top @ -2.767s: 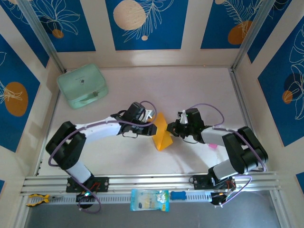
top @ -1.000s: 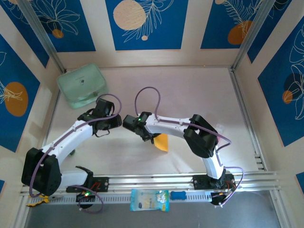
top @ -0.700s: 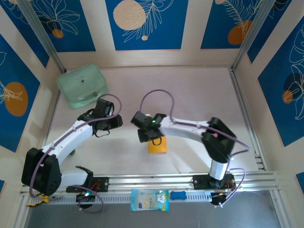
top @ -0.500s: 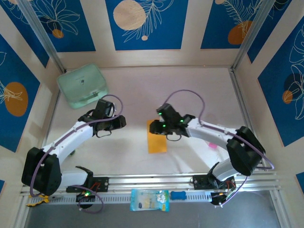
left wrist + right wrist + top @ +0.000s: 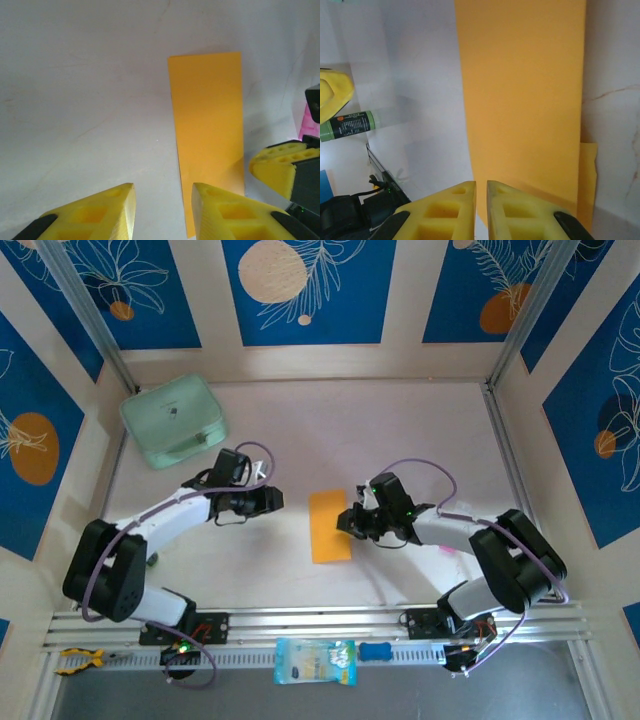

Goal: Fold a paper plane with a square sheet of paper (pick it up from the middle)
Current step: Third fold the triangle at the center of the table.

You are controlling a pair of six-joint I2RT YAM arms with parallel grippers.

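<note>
1. Square sheet of paper (image 5: 330, 526) lies flat at the centre of the top view, folded into a tall rectangle; we judge the first crease made.
2. Our right gripper (image 5: 345, 523) sits at its right edge, fingers almost together on nothing, probably to press the fold flat.
3. Our left gripper (image 5: 274, 500) waits just left of the sheet, jaws parted, clear of it.
4. A lower layer peeks out at the lower right of the right wrist view, so we think the halves sit slightly misaligned.

Left arm (image 5: 165, 512), right arm (image 5: 445, 530): white link shells, black joint housings, lilac cable (image 5: 425, 466) looping along each. Black bases (image 5: 180, 628) bolted on the aluminium rail (image 5: 320, 620). Fingers (image 5: 235, 215) yellow, wedge-shaped, moulded with triangular hollows. Green lights (image 5: 377, 483) at right arm's end away from the rail.
</note>
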